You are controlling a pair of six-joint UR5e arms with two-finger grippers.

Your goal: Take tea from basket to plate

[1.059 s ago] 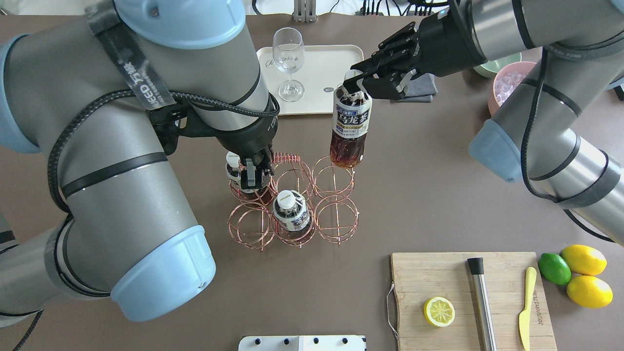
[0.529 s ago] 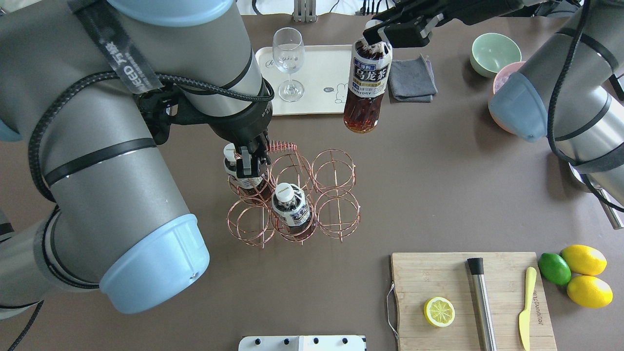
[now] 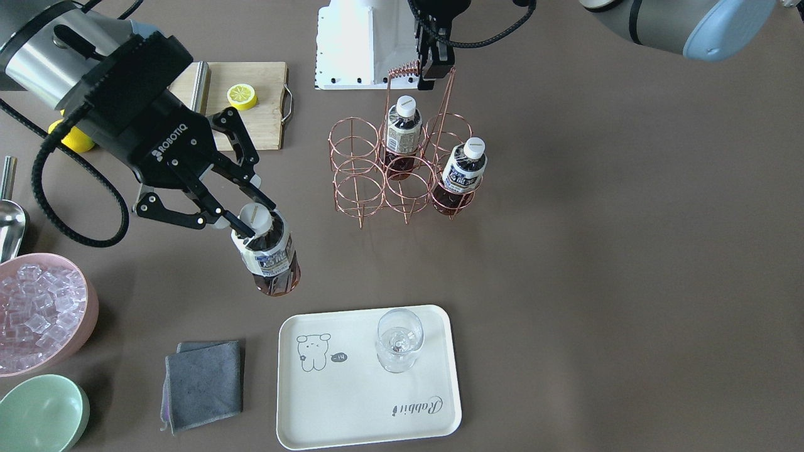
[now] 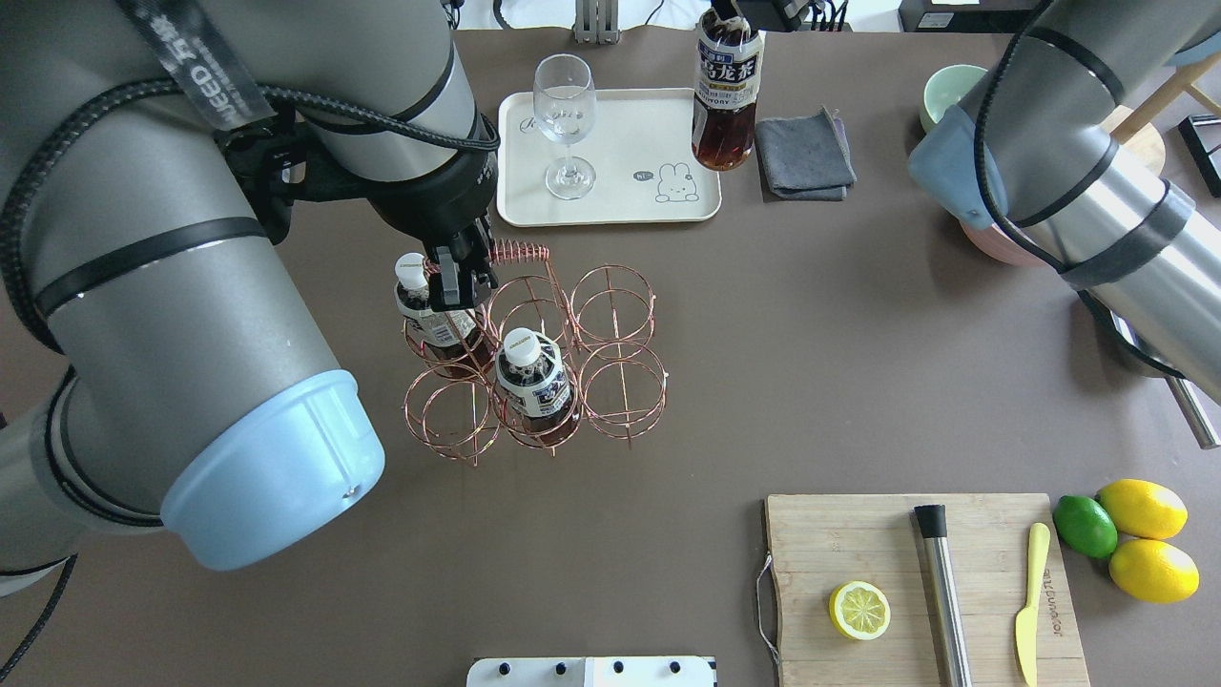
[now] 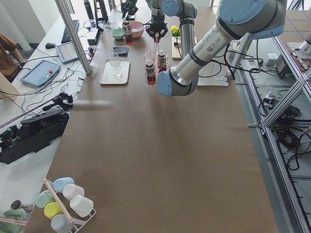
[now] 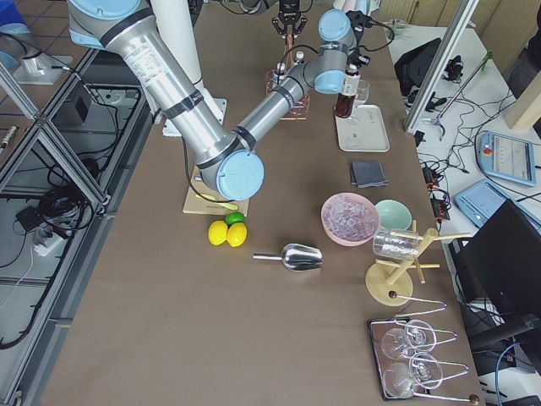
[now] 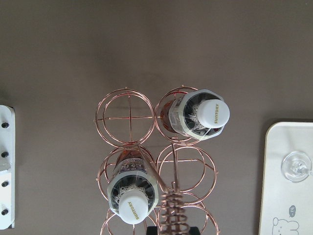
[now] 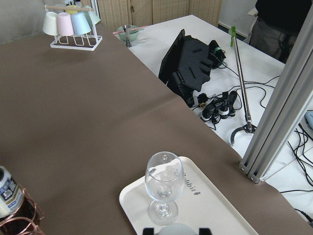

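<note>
The tea bottle (image 3: 271, 260) hangs in the air — clear of the basket (image 3: 364, 169), just off the bear corner of the plate (image 3: 370, 408). Right gripper (image 3: 249, 221) pinches its white cap. Left gripper (image 3: 434, 63) is clamped on the basket's coiled handle — two more bottles (image 3: 402, 129) stand in its cells.

Right arm extends toward the tabletop's far edge. The right claw (image 3: 254, 217) points down, fingers clamped on the cap of a small clear plastic bottle of reddish-brown tea (image 3: 273, 267). Left claw (image 4: 458, 282) points straight down, closed on the coiled handle of the rose-gold wire basket (image 4: 520, 253).
</note>
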